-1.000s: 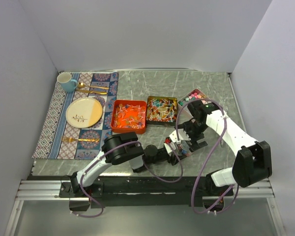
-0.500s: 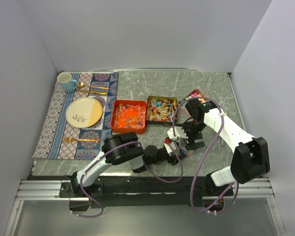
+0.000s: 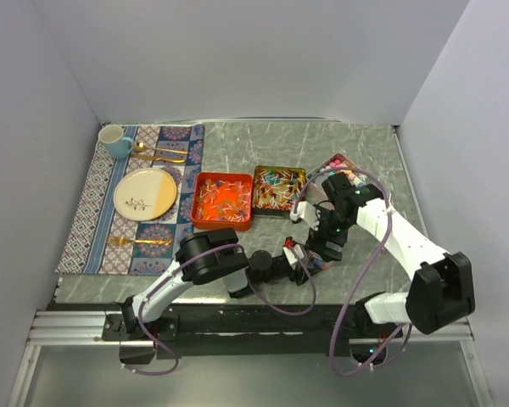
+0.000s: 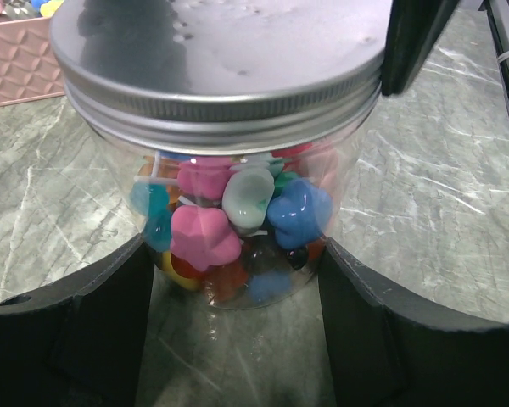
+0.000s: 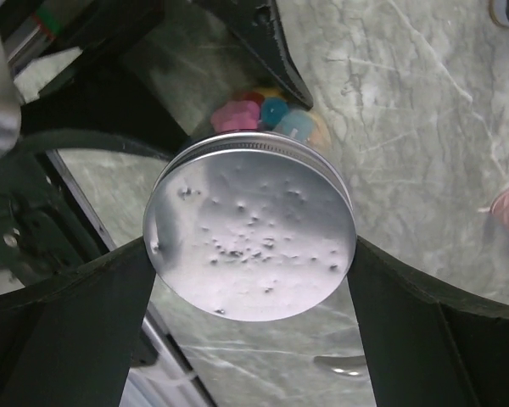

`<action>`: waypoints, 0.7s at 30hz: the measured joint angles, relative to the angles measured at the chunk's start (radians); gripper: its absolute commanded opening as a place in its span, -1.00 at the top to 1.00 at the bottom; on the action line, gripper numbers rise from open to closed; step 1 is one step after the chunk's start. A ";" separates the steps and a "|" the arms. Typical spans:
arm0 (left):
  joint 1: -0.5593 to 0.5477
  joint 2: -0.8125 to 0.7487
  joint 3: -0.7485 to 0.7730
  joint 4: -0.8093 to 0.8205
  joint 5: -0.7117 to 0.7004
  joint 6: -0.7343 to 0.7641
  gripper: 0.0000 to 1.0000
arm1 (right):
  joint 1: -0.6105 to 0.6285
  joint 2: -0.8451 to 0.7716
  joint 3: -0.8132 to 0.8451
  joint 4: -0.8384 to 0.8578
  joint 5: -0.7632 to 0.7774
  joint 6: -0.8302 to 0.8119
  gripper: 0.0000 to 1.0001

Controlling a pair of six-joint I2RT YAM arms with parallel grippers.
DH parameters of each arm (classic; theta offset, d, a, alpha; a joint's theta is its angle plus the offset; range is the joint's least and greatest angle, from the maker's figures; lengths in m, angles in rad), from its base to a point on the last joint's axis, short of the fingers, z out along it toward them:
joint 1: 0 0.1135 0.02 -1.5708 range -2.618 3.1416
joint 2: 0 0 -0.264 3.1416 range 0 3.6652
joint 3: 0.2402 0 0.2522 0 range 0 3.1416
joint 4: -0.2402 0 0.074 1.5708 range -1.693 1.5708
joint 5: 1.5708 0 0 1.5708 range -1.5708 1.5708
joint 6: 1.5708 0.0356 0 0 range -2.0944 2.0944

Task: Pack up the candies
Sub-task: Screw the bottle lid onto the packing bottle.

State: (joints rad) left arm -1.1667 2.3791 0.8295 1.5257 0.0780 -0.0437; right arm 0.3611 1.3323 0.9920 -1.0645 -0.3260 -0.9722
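Observation:
A clear jar (image 4: 237, 212) stands on the marble table near the front edge, filled with pink, blue, green and red candies (image 4: 205, 233). A silver metal lid (image 5: 250, 229) sits on its mouth. My left gripper (image 4: 233, 254) is shut on the jar's lower body, one finger against each side. From above, my right gripper (image 5: 251, 250) is open around the lid, and its fingers are on either side of the rim. In the top view the jar (image 3: 310, 257) is mostly hidden under the right wrist (image 3: 327, 233). The candies (image 5: 271, 110) show beneath the lid in the right wrist view.
An orange tray (image 3: 221, 201) and a dark tin (image 3: 279, 188) of twist-wrapped sweets stand behind the jar. A pink box (image 3: 335, 166) of ball sweets is at the back right. A patterned placemat (image 3: 97, 212) on the left carries a plate (image 3: 145, 193), a blue cup (image 3: 115, 141) and gold cutlery.
My right wrist has turned over the jar, and its jaws are still wide open around the lid. The left gripper and the jar have stayed put.

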 measured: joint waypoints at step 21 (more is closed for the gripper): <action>-0.011 0.000 -0.002 0.002 -0.023 0.037 0.60 | 0.004 -0.061 -0.044 -0.024 -0.002 -0.155 -1.00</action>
State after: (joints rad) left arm -1.1778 2.3787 0.8280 1.5280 0.0555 -0.0067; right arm 0.3653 1.2713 0.9482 -1.0885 -0.3279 -1.1271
